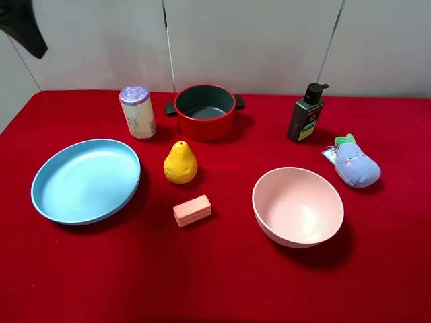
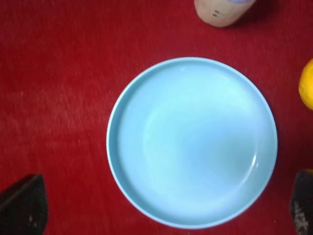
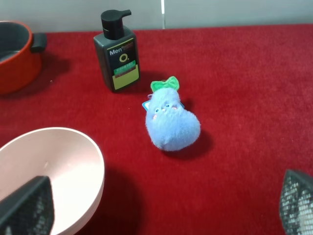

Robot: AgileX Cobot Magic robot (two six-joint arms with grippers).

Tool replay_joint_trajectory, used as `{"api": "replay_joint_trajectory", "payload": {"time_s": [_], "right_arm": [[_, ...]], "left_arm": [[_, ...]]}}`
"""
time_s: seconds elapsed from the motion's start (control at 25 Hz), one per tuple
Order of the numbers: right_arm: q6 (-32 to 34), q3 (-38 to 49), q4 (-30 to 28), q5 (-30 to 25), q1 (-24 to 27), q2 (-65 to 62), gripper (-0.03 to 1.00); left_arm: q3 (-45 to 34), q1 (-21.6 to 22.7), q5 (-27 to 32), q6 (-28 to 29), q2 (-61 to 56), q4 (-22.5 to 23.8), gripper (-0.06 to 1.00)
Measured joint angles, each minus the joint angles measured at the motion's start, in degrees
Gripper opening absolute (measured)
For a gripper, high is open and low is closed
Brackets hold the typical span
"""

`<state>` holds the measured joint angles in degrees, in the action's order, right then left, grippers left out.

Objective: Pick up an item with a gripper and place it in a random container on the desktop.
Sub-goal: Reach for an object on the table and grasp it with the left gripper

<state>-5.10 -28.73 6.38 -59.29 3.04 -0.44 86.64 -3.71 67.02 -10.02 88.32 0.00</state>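
The white canister with the lilac top (image 1: 137,112) stands upright on the red cloth desktop (image 1: 222,276), just left of the red pot (image 1: 205,122) with its dark grey inside. In the left wrist view only the canister's lower part (image 2: 222,12) shows at the frame's edge. My left gripper (image 2: 162,204) is open and empty, hovering over the blue plate (image 2: 191,142), apart from the canister. My right gripper (image 3: 161,205) is open and empty held back in front of the pink bowl (image 3: 49,171) and the blue plush (image 3: 170,122). The pot's edge (image 3: 14,58) shows there too.
The blue plate (image 1: 85,180) lies at the left and the pink bowl (image 1: 297,205) at the right. A yellow pear (image 1: 180,163) and a pink block (image 1: 192,210) sit mid-table. A dark pump bottle (image 1: 307,114) and the plush (image 1: 355,165) stand right. A black arm part (image 1: 23,27) hangs top left.
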Motion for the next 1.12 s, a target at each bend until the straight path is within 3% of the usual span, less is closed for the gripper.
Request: {"api": "replay_joint_trajectory", "payload": {"time_s": [0.4,1.12], "right_arm": [[0.0,0.0,0.0,0.0,0.0,0.0,0.69],[0.0,0.0,0.0,0.0,0.0,0.0,0.69]], "left_arm": [[9.0,-0.7,0.0,-4.5,13.8,-1.5,0.99],[26.3,-9.5,0.0,-7.3,34.1,-1.5,0.99]]}}
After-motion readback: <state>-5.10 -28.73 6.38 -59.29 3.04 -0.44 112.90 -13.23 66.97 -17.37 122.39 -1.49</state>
